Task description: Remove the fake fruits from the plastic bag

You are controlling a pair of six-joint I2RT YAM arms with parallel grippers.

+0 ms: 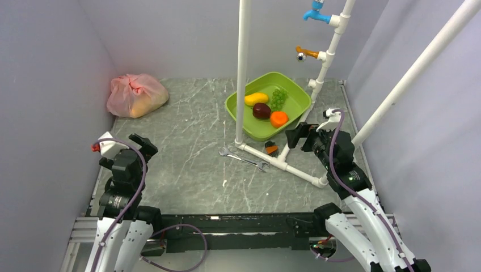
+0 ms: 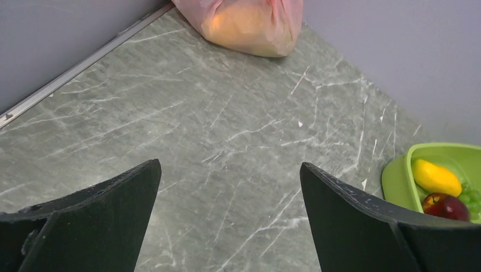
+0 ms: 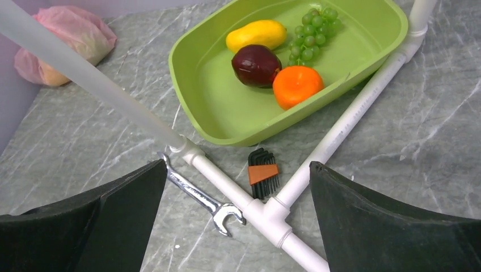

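Plastic bag [image 2: 249, 22], pink, bulging: lies well ahead of your left end effector [image 2: 230, 164]. Your right end effector [image 3: 238, 164] and left alike: spread wide, empty.

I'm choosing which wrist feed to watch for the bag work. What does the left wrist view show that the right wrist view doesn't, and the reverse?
Only the left wrist view: the open left gripper and the metal rail along the foot of the wall. Only the right wrist view: the open right gripper, the orange fruit, the wrench, the hex key set and the white pipe frame. Both: the plastic bag, the green tub, the yellow mango, the maroon fruit and the green grapes. The left view catches only the tub's corner.
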